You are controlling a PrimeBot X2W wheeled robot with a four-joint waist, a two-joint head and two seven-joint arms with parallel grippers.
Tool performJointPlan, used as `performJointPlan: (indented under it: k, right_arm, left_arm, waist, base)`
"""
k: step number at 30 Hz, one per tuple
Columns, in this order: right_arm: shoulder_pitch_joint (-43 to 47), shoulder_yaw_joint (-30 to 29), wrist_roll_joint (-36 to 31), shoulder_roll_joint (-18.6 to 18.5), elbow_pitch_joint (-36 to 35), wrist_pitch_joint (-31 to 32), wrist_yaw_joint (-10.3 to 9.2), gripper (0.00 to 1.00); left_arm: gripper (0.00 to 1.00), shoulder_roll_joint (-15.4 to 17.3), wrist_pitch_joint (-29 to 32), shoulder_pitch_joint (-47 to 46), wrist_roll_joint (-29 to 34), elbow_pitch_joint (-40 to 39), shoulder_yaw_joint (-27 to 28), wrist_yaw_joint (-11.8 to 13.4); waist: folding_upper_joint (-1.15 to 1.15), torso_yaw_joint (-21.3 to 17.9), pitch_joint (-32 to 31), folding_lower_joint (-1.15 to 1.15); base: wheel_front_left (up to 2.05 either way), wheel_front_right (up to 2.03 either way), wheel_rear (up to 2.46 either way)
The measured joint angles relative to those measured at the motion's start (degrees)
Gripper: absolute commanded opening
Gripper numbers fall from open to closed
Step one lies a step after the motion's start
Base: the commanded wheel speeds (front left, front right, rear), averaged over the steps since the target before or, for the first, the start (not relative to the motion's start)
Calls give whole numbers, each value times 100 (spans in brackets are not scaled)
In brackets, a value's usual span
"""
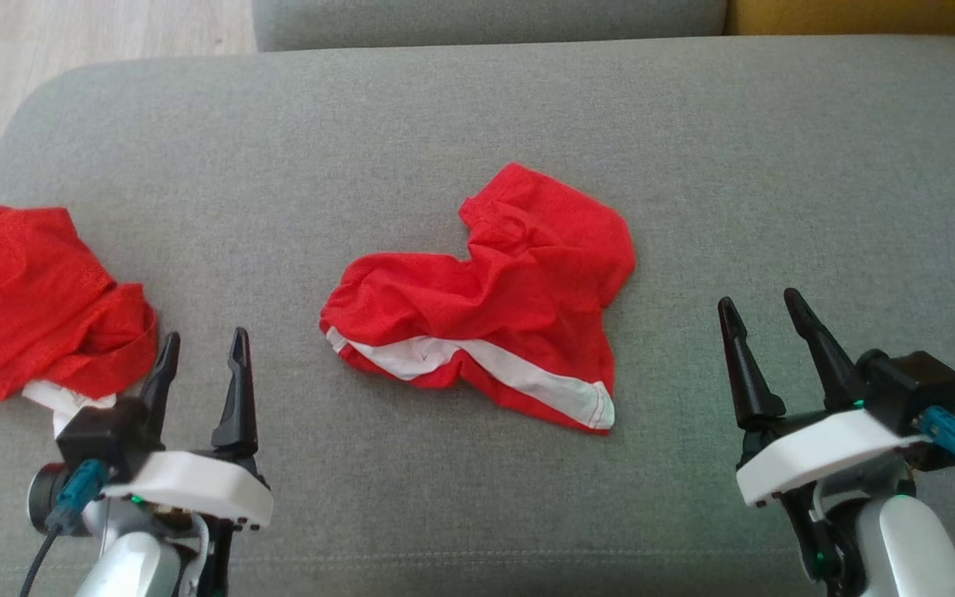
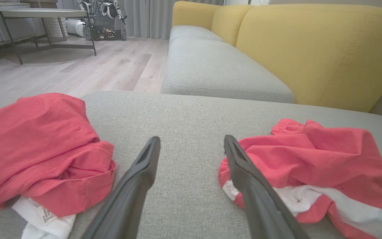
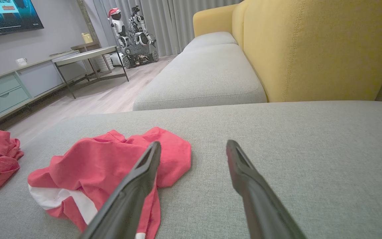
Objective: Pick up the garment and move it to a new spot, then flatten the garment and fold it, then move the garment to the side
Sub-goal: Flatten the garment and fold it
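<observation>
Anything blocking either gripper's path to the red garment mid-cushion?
Nothing visible. Only bare grey cushion lies between the open left gripper, the open right gripper and the crumpled red garment. A second red garment sits at the cushion's left end, on the left gripper's outer side, off that path.

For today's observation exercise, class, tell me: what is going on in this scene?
A two-armed robot faces a grey cushion with a crumpled red garment, white-banded, lying in the middle. Its left gripper and right gripper are poised on either side of it, both open and holding nothing. A second red garment sits bunched at the cushion's left edge, beside the left gripper. Nothing has been picked up, flattened or folded yet.
</observation>
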Motion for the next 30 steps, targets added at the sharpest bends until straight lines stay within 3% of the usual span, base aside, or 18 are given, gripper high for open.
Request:
performJointPlan:
  k: [15, 19, 20, 25, 30]
  right_arm:
    - [3, 11, 0, 0, -27, 52, 0, 100]
    - [2, 15, 2, 0, -31, 52, 0, 100]
    - [1, 23, 7, 0, -32, 51, 0, 100]
    - [-34, 91, 10, 1, -34, 51, 0, 100]
    - [-61, 120, 60, 1, -30, 49, 0, 100]
  left_arm:
    - [100, 8, 3, 4, -7, 1, -70, -31]
    - [100, 1, 119, -110, -131, 218, -178, -257]
    - [100, -19, 264, -291, -232, 456, -265, -435]
    - [100, -165, 691, -831, -456, 1251, -472, -822]
    - [100, -332, 743, -1249, -627, 1998, -548, -1158]
  waist:
    - [0, -1, 17, 0]
    - [0, -2, 85, 0]
    - [0, -2, 129, 0]
    - [0, -60, 261, 0]
    - [0, -168, 420, 0]
  base:
    - [0, 0, 0]
    - [0, 0, 0]
    - [0, 0, 0]
    - [0, 0, 0]
    - [0, 0, 0]
